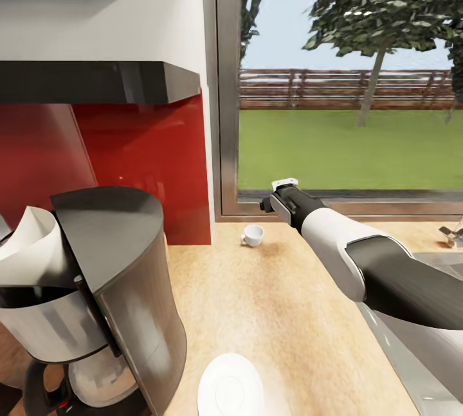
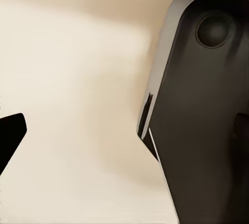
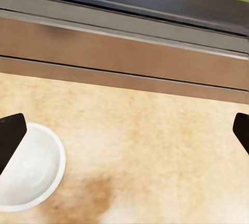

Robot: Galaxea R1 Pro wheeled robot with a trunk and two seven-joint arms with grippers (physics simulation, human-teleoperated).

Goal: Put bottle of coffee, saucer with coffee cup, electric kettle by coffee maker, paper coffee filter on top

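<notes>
Head view: right gripper (image 1: 273, 200) reaches to the kitchen countertop's (image 1: 289, 313) back edge beside the coffee cup (image 1: 252, 235) — fingers spread wide, empty, likely lining up a grasp — saucer (image 1: 229, 387) waits at the front edge.

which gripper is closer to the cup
Right. The right gripper hovers just beside the cup at the window edge; the left gripper is out of the head view.

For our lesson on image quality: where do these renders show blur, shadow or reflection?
Head view: glossy red backsplash shows pale reflections; small white cup stays sharp. Left wrist view: soft, blurred black casing. Right wrist view: brownish shadow on the light-wood countertop.
</notes>
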